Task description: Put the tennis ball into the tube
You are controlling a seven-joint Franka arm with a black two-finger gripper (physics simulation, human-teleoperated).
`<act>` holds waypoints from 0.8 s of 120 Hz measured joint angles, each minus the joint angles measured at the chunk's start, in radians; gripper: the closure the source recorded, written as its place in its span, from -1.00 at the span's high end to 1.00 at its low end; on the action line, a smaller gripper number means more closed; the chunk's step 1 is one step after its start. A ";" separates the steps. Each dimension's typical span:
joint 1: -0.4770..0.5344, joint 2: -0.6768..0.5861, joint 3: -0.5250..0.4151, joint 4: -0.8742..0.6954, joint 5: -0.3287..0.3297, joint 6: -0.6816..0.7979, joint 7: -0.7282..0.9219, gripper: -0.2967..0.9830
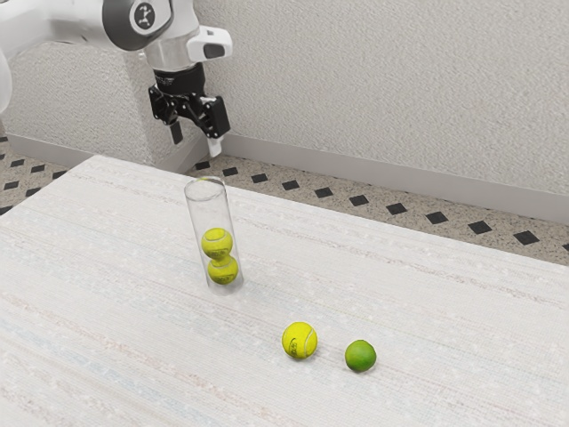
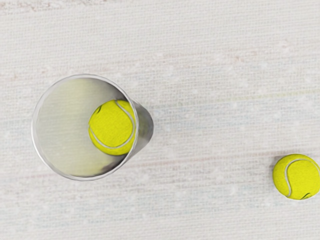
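"How does the gripper (image 1: 196, 144) look to you?"

"Open. Its two fingers (image 1: 215, 147) stand apart, pointing down, with a clear gap between them. It hangs above the level of the tube's mouth."

"And the tube (image 1: 213, 212), where is that from the gripper?"

"Below it. It's a clear cylinder, standing upright on the pale, streaked tabletop (image 1: 98, 276), with its round mouth facing up."

"Anything inside?"

"Two tennis balls, one stacked on the other. The lower ball (image 1: 223, 270) sits at the tube's base, and the upper ball (image 1: 217, 243) rests on top of it. The wrist view looks down through the rim onto yellow felt with a pale curved seam."

"So where's the loose tennis ball (image 1: 300, 342)?"

"Outside the tube, down on the tabletop. It's farther from the gripper than the tube is, off toward the exterior view's right and nearer that camera. You can see its pale seam and a dark printed mark."

"What's the green thing next to it?"

"A lime (image 1: 360, 356), by the look of it. It's farther from the gripper again, just beside the loose tennis ball, with a narrow gap between the two."

"And behind the gripper?"

"A rough, pale wall (image 1: 356, 98), as the exterior view has it. Past the table's far edge there's a speckled floor (image 1: 307, 189) with black diamonds, lower than the gripper."
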 joint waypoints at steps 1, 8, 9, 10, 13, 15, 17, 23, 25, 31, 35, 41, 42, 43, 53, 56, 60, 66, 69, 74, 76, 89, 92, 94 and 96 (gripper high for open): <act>0.000 0.000 0.000 0.000 0.000 0.000 0.001 0.51; 0.001 -0.001 -0.003 -0.001 0.001 0.000 0.005 0.51; 0.001 -0.003 -0.005 -0.005 0.001 0.000 0.005 0.51; 0.001 -0.004 -0.006 -0.010 0.001 0.000 0.006 0.51; -0.001 -0.004 -0.009 -0.024 0.000 0.002 0.007 0.51; 0.001 0.000 -0.015 -0.031 0.000 0.006 0.008 0.51; 0.004 0.008 -0.024 -0.035 -0.001 0.011 0.009 0.51; -0.004 0.042 -0.054 -0.043 -0.007 0.029 0.011 0.51; -0.010 0.054 -0.065 -0.044 -0.011 0.037 0.011 0.51; -0.033 0.092 -0.097 -0.047 -0.029 0.066 0.013 0.51; -0.046 0.117 -0.110 -0.047 -0.041 0.084 0.012 0.51; -0.058 0.159 -0.121 -0.046 -0.060 0.110 0.008 0.51; -0.060 0.166 -0.122 -0.047 -0.065 0.115 0.007 0.51; -0.061 0.174 -0.123 -0.049 -0.070 0.120 0.007 0.51; -0.072 0.230 -0.129 -0.087 -0.124 0.179 0.001 0.51; -0.076 0.240 -0.131 -0.109 -0.138 0.199 0.000 0.51; -0.079 0.247 -0.133 -0.148 -0.157 0.229 -0.001 0.51; -0.081 0.253 -0.135 -0.200 -0.182 0.266 -0.003 0.51; -0.081 0.255 -0.136 -0.223 -0.191 0.283 -0.004 0.51; -0.082 0.257 -0.144 -0.257 -0.206 0.310 -0.005 0.51; -0.083 0.257 -0.146 -0.268 -0.213 0.321 -0.006 0.51; -0.088 0.267 -0.165 -0.327 -0.239 0.381 -0.008 0.51; -0.089 0.270 -0.171 -0.335 -0.243 0.394 -0.008 0.51; -0.089 0.274 -0.174 -0.340 -0.245 0.402 -0.008 0.51; -0.089 0.277 -0.177 -0.345 -0.247 0.410 -0.009 0.51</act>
